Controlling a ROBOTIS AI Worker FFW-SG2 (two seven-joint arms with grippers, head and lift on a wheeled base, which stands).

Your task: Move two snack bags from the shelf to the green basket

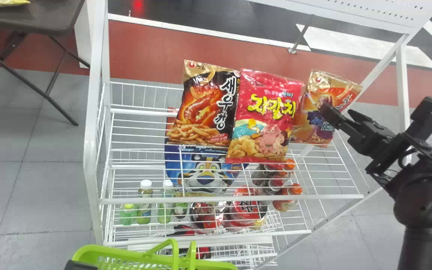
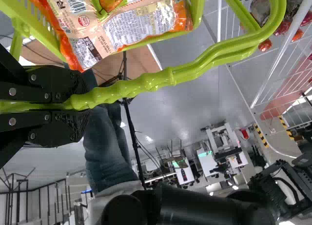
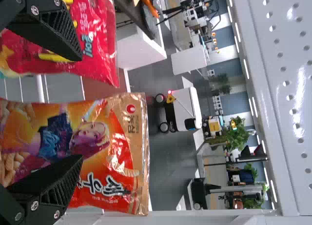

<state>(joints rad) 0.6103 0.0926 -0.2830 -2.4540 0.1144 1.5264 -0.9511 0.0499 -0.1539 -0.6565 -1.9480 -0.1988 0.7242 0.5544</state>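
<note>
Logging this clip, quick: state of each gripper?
Left gripper: closed on the basket handle.
Right gripper: open, holding nothing, near the orange snack bag.

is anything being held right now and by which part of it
The green basket, by its handle, in the left hand. The right hand is open and holds nothing.

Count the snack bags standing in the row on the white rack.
3: in the head view, the black bag stands at the left, the pink bag in the middle and the orange bag at the right. More may be hidden behind them.
</note>
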